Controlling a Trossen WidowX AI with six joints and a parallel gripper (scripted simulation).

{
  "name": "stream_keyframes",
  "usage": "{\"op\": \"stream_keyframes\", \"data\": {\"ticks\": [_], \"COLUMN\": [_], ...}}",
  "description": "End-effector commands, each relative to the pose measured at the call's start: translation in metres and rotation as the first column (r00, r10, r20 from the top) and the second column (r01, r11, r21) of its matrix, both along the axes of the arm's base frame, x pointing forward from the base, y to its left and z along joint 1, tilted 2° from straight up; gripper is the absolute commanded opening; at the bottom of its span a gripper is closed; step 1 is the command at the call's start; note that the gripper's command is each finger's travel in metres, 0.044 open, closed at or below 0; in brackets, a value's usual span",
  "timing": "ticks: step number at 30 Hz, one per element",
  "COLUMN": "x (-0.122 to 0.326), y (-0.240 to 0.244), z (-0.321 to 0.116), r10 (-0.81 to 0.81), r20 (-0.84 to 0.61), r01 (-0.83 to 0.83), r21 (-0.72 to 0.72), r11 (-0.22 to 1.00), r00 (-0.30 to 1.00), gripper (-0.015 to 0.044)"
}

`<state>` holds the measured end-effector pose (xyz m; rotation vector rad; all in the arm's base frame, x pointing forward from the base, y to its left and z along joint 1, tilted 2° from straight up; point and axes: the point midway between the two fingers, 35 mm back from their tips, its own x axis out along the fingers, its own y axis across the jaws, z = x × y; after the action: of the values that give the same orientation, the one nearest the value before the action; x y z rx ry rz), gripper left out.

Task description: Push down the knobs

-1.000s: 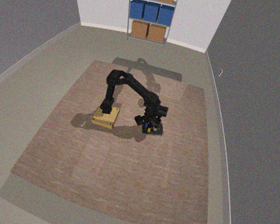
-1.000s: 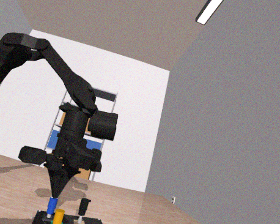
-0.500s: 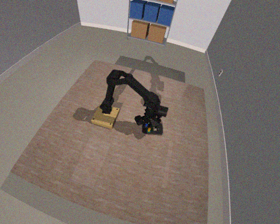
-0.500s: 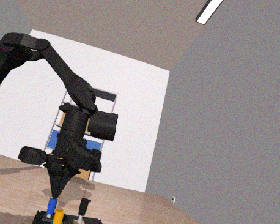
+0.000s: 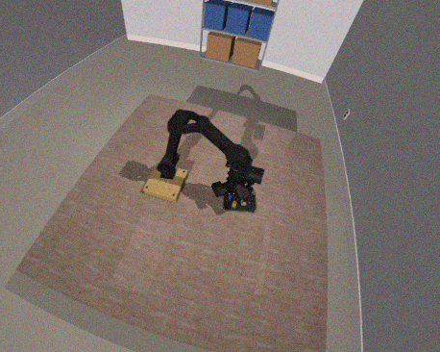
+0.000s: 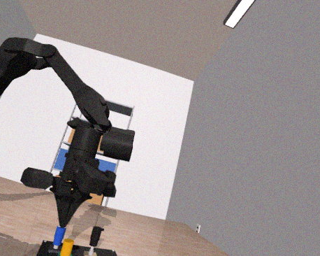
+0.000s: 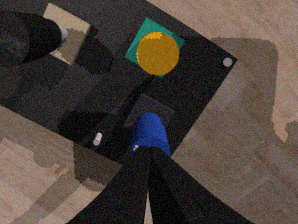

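My gripper (image 6: 62, 226) (image 7: 148, 155) is shut and empty. Its tips are at the top of the blue knob (image 6: 59, 236) (image 7: 150, 129) (image 5: 230, 196), touching or almost so. The blue knob stands upright with a short pale piece of shaft showing under it. The black knob (image 6: 96, 236) (image 7: 25, 39) stands raised, with pale shaft showing between it and its beige potentiometer (image 7: 76, 47). The yellow knob (image 6: 67, 247) (image 7: 158, 54) (image 5: 233, 204) stands over a green potentiometer (image 7: 146, 27); no shaft shows under it. The dark circuit board (image 5: 251, 208) (image 7: 202, 75) bears all three.
The arm's yellow wooden base (image 5: 163, 189) stands left of the board. A small pale post (image 7: 97, 139) rises from the board beside the blue knob, and a round pale screw head (image 7: 227, 62) marks a corner. A shelf with boxes (image 5: 237, 19) stands far behind.
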<state>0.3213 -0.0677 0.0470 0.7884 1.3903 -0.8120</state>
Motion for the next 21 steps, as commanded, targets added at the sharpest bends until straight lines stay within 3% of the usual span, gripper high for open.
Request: {"op": "stream_keyframes", "data": {"ticks": [1,21], "x": [0.002,0.002], "y": [-0.002,-0.001], "z": [-0.015,0.016], "r10": [-0.001,-0.001], "r20": [-0.022,-0.021], "r01": [0.001,0.001], "r21": [0.000,0.000], "r11": [1.000,1.000], "r00": [1.000,1.000], "gripper": [0.0000,0.0000]}}
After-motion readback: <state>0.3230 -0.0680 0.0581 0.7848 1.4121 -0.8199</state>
